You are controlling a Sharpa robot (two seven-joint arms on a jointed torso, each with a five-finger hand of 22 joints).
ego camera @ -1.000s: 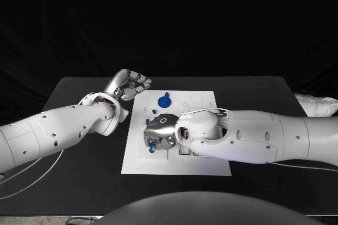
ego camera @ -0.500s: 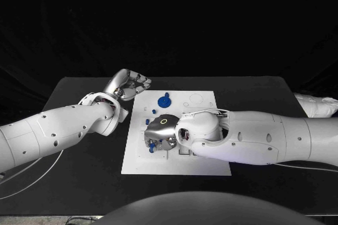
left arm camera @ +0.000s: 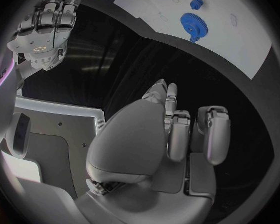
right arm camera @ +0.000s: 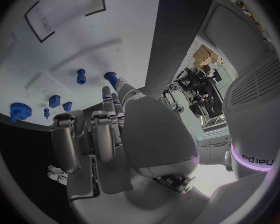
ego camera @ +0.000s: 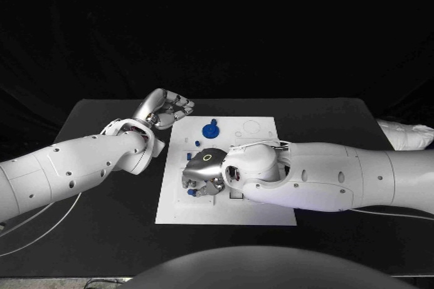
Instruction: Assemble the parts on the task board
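R wrist view: blue peg (right arm camera: 110,77), head view: hidden

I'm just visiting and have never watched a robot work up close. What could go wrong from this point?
The right hand hangs low over the task board, hiding small blue parts from the head camera, so it might nudge one unnoticed. In the right wrist view its fingers reach toward a blue peg, which could tip or slip. The left hand, curled off the board, looks harmless.

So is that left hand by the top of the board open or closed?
Closed. The left hand is curled into a fist above the black table, beside the white board, and its fingers hold nothing.
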